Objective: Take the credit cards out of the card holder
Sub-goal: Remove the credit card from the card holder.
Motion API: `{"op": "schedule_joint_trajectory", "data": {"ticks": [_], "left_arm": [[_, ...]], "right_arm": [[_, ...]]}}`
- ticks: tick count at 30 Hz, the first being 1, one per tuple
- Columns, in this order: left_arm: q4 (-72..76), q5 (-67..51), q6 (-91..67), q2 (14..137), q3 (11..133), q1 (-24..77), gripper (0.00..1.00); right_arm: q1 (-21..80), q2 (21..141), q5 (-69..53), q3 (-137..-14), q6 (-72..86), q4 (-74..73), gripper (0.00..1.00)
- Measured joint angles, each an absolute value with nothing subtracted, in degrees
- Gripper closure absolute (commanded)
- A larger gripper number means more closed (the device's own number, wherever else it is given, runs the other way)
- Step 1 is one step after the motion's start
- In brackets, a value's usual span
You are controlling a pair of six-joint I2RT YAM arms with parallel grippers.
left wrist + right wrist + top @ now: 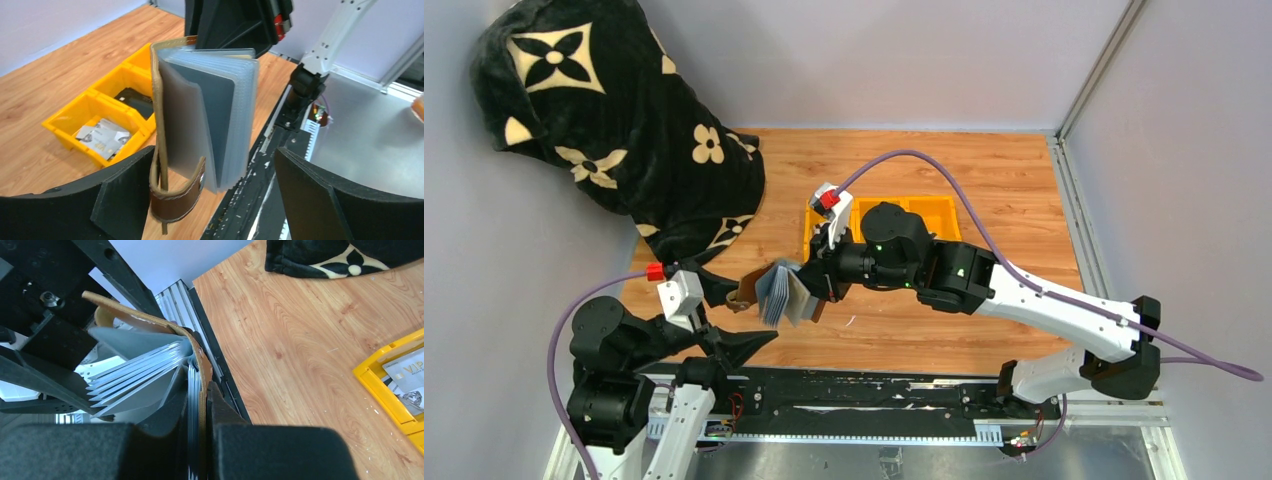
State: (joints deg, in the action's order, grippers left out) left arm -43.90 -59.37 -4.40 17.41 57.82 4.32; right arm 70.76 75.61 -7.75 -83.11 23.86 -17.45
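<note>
The brown leather card holder (pixel 779 292) hangs in the air, fanned open, with grey plastic sleeves (pixel 210 110) spread and its snap strap (pixel 175 197) curling at the bottom. My right gripper (pixel 202 410) is shut on the holder's leather cover and a few sleeves (pixel 135 380). My left gripper (pixel 210 200) is open, its two fingers (pixel 120 200) standing wide on either side of the holder's lower end. A few credit cards (pixel 102 137) lie in a compartment of the yellow tray (pixel 60 125). I cannot tell whether the sleeves hold cards.
The yellow tray (pixel 929 212) sits behind the right arm, with a small black object (pixel 132 100) in its middle compartment. A black blanket with cream flowers (pixel 614 120) covers the far left corner. The table's near edge meets a black rail (pixel 844 400).
</note>
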Motion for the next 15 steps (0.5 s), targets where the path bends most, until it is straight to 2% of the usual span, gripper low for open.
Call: {"op": "schedule_joint_trajectory", "data": {"ticks": [8, 15], "left_arm": [[-43.75, -54.04, -2.74, 16.40, 55.53, 4.32, 0.05], [-42.35, -52.47, -3.31, 15.35, 53.54, 4.32, 0.22]], "right_arm": [[72.71, 78.74, -6.37, -85.06, 24.49, -16.47, 1.00], [73.14, 79.53, -5.34, -85.56, 24.51, -16.32, 1.00]]}}
